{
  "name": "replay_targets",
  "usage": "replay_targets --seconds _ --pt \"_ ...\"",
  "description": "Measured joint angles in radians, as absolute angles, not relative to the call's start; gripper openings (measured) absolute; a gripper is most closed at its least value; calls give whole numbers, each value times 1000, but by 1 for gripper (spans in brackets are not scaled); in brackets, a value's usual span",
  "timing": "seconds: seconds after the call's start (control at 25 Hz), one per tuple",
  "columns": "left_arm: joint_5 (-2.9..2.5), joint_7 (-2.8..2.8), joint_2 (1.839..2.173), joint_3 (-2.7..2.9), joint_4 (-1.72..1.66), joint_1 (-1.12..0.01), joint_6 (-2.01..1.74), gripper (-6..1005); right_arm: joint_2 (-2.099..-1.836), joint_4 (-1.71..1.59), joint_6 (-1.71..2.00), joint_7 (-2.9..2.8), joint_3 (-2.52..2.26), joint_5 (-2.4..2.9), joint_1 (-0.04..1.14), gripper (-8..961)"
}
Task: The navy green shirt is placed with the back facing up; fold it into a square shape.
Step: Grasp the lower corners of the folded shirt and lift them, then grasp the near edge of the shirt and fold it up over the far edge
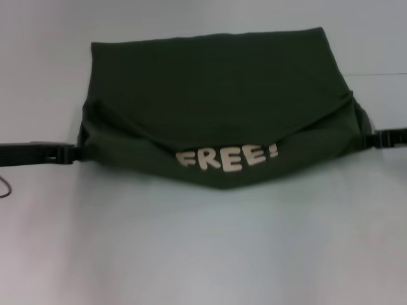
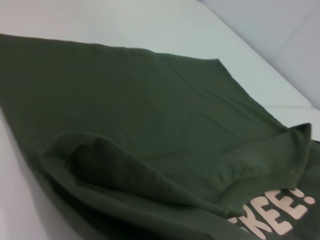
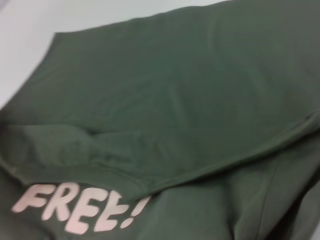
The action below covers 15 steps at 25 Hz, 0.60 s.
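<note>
The dark green shirt (image 1: 216, 95) lies across the far middle of the white table (image 1: 203, 254), its near part turned up and sagging so that the cream "FREE!" lettering (image 1: 227, 157) shows. My left gripper (image 1: 77, 153) is shut on the cloth's left corner and my right gripper (image 1: 367, 140) on its right corner; both corners are pulled taut toward the fingers. The left wrist view shows the shirt (image 2: 150, 110) with a rolled fold and part of the lettering (image 2: 280, 215). In the right wrist view the shirt (image 3: 175, 90) fills the frame, with the lettering (image 3: 75, 205) below a fold. Neither wrist view shows fingers.
A thin dark cable (image 1: 5, 187) loops at the table's left edge below the left arm (image 1: 25, 154). White tabletop stretches in front of the shirt and behind it. The table's far edge (image 2: 280, 65) runs close behind the shirt in the left wrist view.
</note>
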State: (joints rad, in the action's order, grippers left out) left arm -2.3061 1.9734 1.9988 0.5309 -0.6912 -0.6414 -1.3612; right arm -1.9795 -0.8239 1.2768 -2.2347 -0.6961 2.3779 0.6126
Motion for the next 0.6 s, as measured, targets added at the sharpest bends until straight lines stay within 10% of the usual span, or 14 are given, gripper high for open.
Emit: replay_targets --seconds 0.6 --pt "-2500 2042 1936 371 -770 -666 -1775 51 -1972 -869 1636 -2165 -447 2287 468 83"
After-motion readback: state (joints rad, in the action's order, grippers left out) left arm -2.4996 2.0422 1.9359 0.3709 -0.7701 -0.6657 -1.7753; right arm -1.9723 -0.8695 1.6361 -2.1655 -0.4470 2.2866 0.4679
